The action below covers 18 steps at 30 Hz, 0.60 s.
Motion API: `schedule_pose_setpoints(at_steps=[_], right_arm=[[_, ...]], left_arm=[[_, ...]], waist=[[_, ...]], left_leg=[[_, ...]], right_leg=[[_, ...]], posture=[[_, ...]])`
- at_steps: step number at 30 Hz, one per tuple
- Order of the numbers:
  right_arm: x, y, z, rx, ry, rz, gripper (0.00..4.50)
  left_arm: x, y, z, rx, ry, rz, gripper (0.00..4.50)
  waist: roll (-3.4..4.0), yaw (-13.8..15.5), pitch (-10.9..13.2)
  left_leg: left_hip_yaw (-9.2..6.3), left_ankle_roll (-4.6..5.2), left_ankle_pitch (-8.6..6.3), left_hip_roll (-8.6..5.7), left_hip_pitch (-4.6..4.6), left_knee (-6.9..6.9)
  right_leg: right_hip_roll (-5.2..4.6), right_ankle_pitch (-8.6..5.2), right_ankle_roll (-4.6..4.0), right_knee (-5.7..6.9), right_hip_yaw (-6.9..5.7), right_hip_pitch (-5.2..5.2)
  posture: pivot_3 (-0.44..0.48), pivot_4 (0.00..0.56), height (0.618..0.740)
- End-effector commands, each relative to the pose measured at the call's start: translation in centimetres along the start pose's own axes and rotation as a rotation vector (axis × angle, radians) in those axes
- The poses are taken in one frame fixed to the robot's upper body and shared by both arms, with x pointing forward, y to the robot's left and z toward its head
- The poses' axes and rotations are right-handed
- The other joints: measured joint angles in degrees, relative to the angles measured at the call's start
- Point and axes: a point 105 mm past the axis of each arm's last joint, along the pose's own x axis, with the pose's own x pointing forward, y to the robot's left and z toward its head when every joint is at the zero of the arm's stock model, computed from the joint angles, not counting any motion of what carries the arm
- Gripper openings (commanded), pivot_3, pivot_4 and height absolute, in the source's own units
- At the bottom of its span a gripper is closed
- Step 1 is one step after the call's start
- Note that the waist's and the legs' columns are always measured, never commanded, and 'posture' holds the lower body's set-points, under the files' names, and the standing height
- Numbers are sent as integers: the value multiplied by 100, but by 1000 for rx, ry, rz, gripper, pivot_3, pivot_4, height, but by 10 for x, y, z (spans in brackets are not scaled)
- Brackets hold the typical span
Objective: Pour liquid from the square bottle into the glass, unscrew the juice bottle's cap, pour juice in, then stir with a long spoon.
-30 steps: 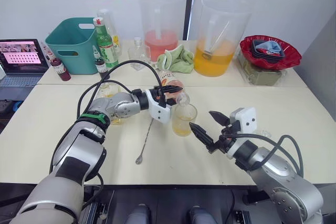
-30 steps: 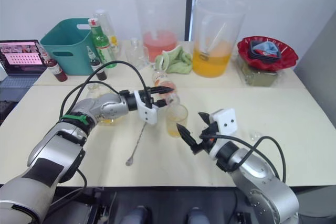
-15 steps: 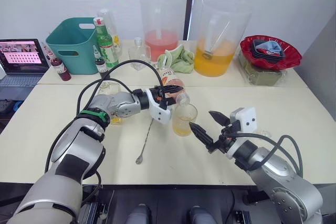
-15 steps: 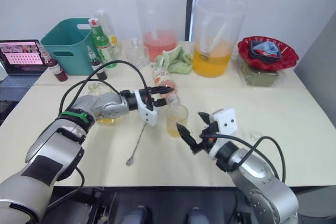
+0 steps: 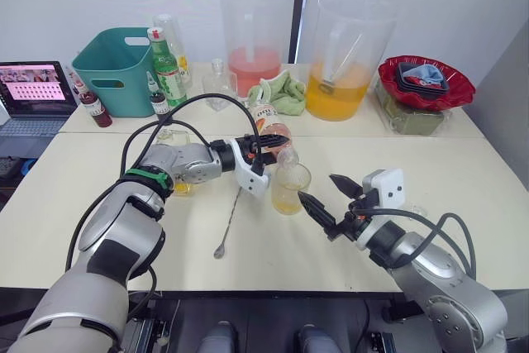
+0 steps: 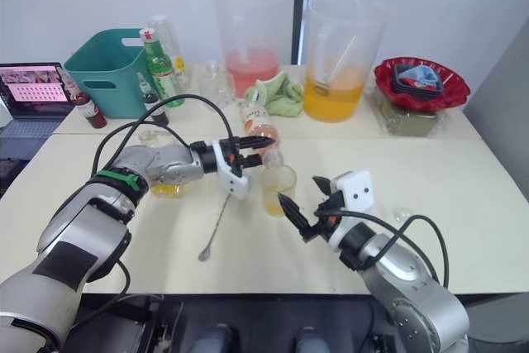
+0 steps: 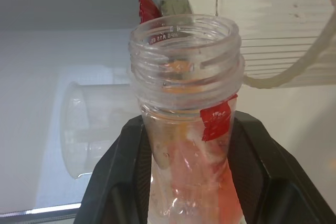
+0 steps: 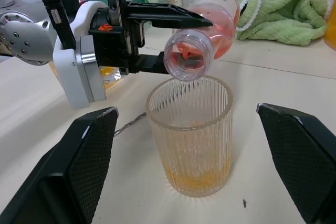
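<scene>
Juice bottle (image 8: 202, 38), uncapped, is tipped mouth-down just over the glass (image 8: 190, 135), clamped in the left gripper (image 5: 266, 145). The glass stands mid-table with a little yellow-orange liquid at its bottom. The right gripper (image 5: 329, 194) waits beside it, fingers apart and empty. The spoon (image 5: 229, 217) lies beside the glass. Juice may splash past the rim if the mouth drifts. Bare table (image 5: 463, 179) lies to the right.

Two pitchers (image 5: 253, 35) (image 5: 345, 54), one glass (image 5: 290, 188), one juice bottle (image 5: 274, 132), one green bottle (image 5: 166, 68), two small dark-red bottles (image 5: 91, 105) (image 5: 157, 101), one spoon (image 5: 229, 222), one teal basket (image 5: 116, 72), one laptop (image 5: 31, 93), one red bowl (image 5: 424, 82), one green cloth (image 5: 279, 93).
</scene>
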Motion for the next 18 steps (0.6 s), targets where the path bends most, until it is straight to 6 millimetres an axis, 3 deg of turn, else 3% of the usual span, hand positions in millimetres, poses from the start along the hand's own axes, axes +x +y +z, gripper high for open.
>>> schedule_pose_setpoints(at_steps=[1,18], right_arm=[[-1,10,14,-18,-54,39,4481],[-1,10,16,-12,-61,36,4481]], left_arm=[[2,27,-5,62,4,73,1951],[3,28,-6,129,0,70,1951]], waist=[[0,-2,0],[0,1,0]], left_leg=[[0,0,0,0,0,1],[0,0,0,-1,-1,5]], right_leg=[[0,0,0,1,0,0],[0,0,0,7,0,-1]], posture=[[0,150,740],[0,150,740]])
